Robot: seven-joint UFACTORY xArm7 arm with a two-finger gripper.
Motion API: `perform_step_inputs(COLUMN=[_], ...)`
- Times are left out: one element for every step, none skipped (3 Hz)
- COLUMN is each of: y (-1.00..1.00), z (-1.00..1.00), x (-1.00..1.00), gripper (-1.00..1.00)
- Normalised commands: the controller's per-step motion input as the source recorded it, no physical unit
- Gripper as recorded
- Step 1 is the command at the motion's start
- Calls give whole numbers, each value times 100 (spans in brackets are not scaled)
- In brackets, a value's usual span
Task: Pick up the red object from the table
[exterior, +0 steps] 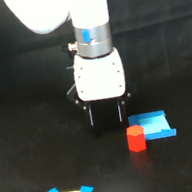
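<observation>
One red object (136,138) beside gripper (106,120)

The arm (63,5) is glossy white with rounded links, joined to a silver metal wrist ring (94,41) bearing a small blue mark. Below sits a white, rounded-square housing (100,78) dotted with small dark screws, ending in a black end effector (106,116) with thin grey finger strips.

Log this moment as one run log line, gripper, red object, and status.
gripper: open, above table | red object: on table, touching blue piece, to gripper's exterior-view right | status: not grasped
</observation>
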Motion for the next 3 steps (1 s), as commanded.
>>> perform_step_inputs(y=[-5, -37, -67], z=[-100, -100, -85], x=[19, 64, 96], gripper=[-9, 100, 74])
